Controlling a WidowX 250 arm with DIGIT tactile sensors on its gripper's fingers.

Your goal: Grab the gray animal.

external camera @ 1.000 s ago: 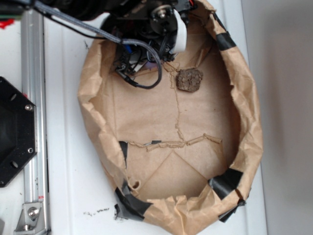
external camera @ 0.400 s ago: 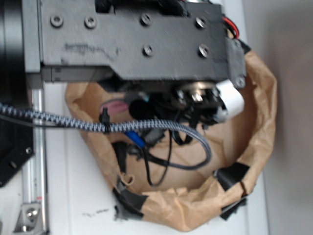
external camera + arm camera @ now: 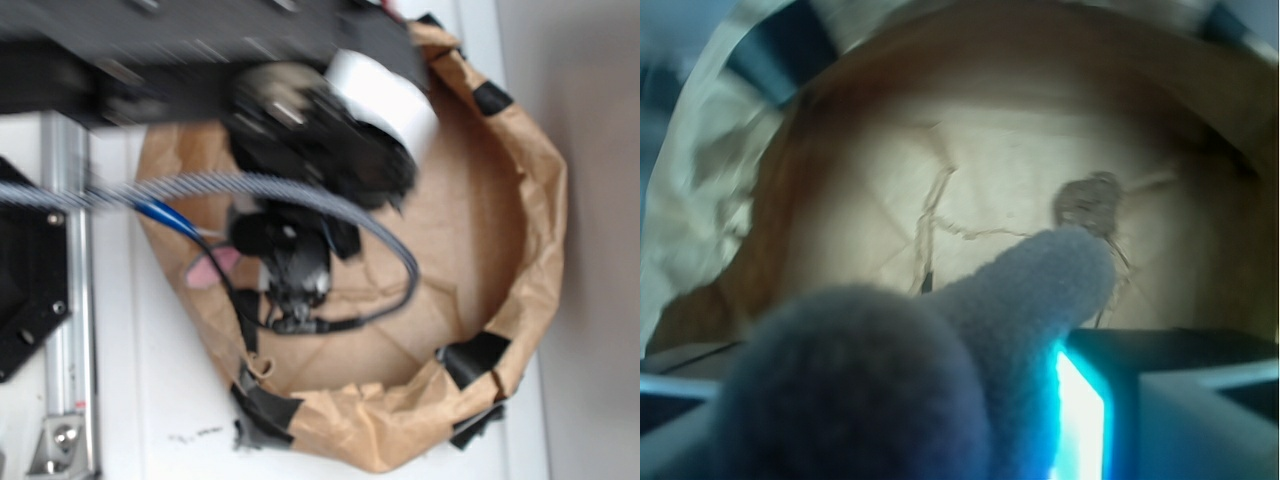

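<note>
In the wrist view the gray animal [image 3: 900, 380] fills the bottom of the frame as a fuzzy gray plush, one rounded limb or ear sticking up to the right. It sits between the fingers of my gripper [image 3: 930, 425], which is shut on it well above the paper floor. From the exterior view the blurred arm and gripper [image 3: 288, 295] hang over the left half of the basin. Only a pink-lined ear [image 3: 212, 266] of the animal shows beside the dark gripper body.
A crumpled brown paper basin [image 3: 540, 220] with black tape patches surrounds the work area. A brown rock-like lump [image 3: 1088, 202] lies on its floor, hidden by the arm in the exterior view. A metal rail [image 3: 65, 300] and a black plate [image 3: 25, 280] stand at the left.
The arm came from the basin's far edge, dropped over the left side, and now has the gray animal in its jaws; the pink ear has shifted down and left.
</note>
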